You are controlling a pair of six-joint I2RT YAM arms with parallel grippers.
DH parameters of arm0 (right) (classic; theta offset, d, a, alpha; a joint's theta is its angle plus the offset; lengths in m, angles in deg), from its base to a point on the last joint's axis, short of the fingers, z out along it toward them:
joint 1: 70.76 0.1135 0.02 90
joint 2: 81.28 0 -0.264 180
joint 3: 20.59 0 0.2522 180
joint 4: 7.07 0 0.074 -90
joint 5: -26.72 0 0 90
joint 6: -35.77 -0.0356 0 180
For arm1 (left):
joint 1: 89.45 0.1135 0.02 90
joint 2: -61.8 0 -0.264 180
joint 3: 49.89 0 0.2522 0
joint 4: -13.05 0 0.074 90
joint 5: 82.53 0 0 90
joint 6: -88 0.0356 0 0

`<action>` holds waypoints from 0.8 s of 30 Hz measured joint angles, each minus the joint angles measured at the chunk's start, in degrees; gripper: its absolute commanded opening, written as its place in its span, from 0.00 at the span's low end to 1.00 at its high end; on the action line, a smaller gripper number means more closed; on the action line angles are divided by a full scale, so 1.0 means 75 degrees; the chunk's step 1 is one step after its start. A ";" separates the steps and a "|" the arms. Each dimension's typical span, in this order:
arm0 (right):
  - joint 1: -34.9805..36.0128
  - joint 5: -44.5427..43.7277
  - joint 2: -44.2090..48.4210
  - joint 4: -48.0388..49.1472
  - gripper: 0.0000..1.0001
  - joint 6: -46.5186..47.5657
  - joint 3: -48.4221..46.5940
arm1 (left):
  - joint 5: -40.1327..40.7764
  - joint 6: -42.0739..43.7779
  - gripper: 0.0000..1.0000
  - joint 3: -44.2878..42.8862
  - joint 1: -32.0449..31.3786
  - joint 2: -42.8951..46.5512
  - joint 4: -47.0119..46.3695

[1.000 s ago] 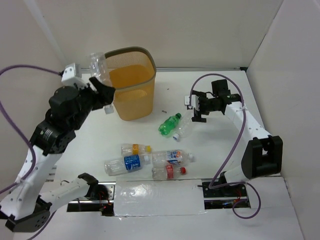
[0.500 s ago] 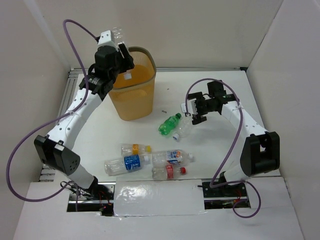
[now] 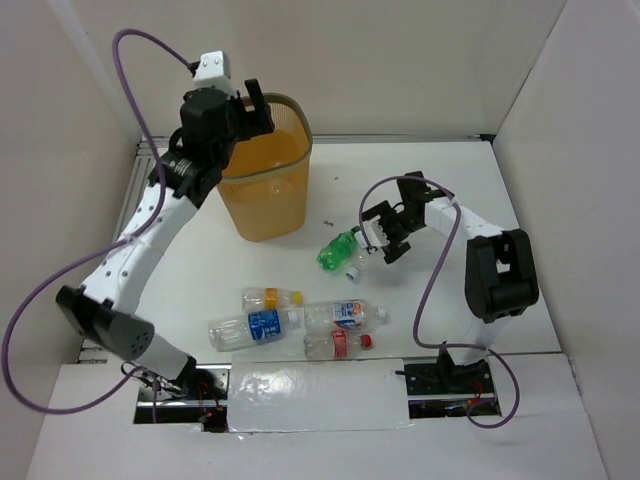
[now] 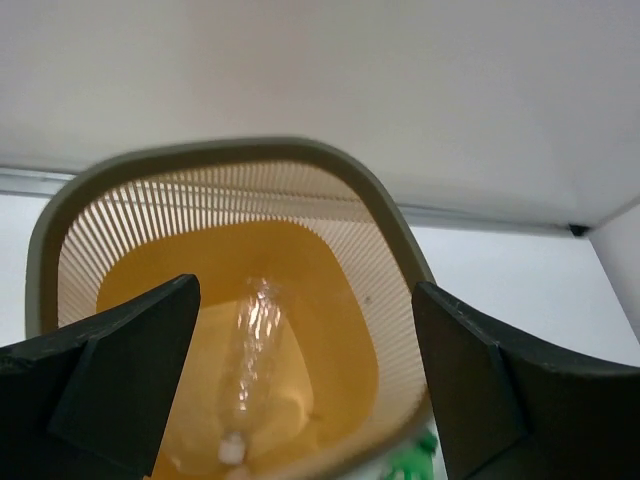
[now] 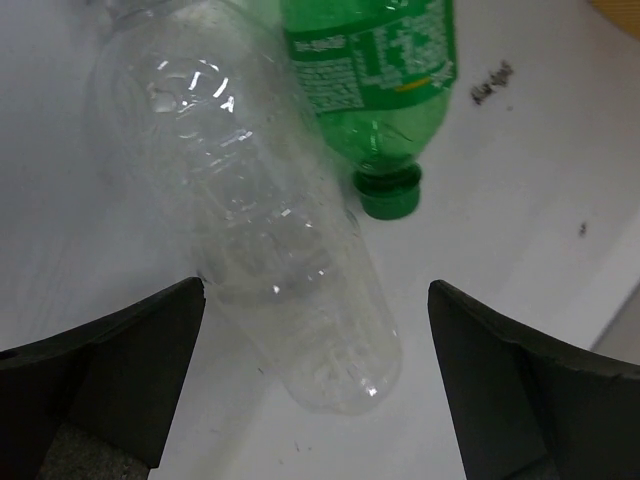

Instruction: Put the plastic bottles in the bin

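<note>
You see an orange-yellow slatted plastic bin (image 3: 268,205) with a grey-tan rim, a green plastic bottle (image 5: 375,70) with a green cap, and a clear ridged plastic bottle (image 5: 270,250).

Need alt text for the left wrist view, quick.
A clear plastic bottle is inside the orange mesh bin, seen from above between the two dark fingers of the open left tool. The bin stands on a white table with a white wall behind.
</note>
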 measured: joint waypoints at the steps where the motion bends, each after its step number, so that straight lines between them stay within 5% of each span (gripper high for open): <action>1: 0.0041 -0.0058 -0.0152 -0.0047 0.99 0.0038 -0.0006 | -0.0003 0.0096 1.00 0.0245 -0.0134 0.0312 0.0003; 5: 0.0227 -0.0274 -0.0627 -0.0239 0.99 0.0131 -0.0076 | -0.0210 0.0149 1.00 0.1702 -0.0772 0.2241 0.0472; 8: 0.0347 -0.0440 -0.0918 -0.0321 0.91 0.0169 -0.0111 | -0.0662 0.0128 1.00 0.2850 -0.1224 0.3905 0.0959; 12: 0.0425 -0.0664 -0.1154 -0.0624 0.60 0.0259 -0.0350 | -0.1320 0.0114 1.00 0.4062 -0.1547 0.5444 0.1982; 16: 0.0350 -0.0761 -0.1227 -0.1110 0.41 0.0254 -0.0656 | -0.2002 0.0122 1.00 0.4846 -0.1725 0.5563 0.2876; 24: -0.0207 0.0405 -0.0662 -0.3063 0.36 -0.0067 -0.2078 | -0.3037 0.0758 1.00 0.5088 -0.1801 0.4068 0.3815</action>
